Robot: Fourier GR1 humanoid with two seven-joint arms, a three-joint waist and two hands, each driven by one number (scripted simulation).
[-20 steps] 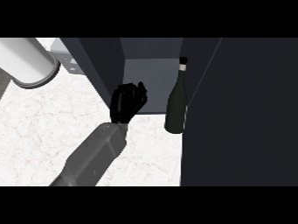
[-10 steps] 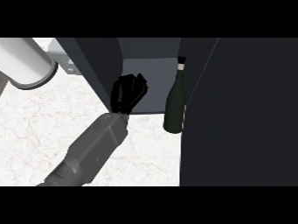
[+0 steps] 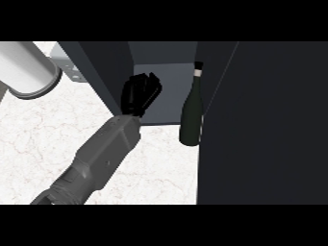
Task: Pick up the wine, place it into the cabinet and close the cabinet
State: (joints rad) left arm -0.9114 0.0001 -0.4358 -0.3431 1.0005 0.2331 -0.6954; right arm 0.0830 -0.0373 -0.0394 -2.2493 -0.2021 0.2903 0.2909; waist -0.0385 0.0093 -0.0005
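Though dim, wine (image 3: 190, 120) seemingly at cabinet (image 3: 102, 72) edge

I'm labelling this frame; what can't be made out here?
Head view:
- Right robot hand: not shown anywhere.
- Cabinet interior right of the wine bottle: hidden by the dark door.
- Left robot hand: black against the dark cabinet wall; contact unclear.
- White cylinder: cut off by the left edge.
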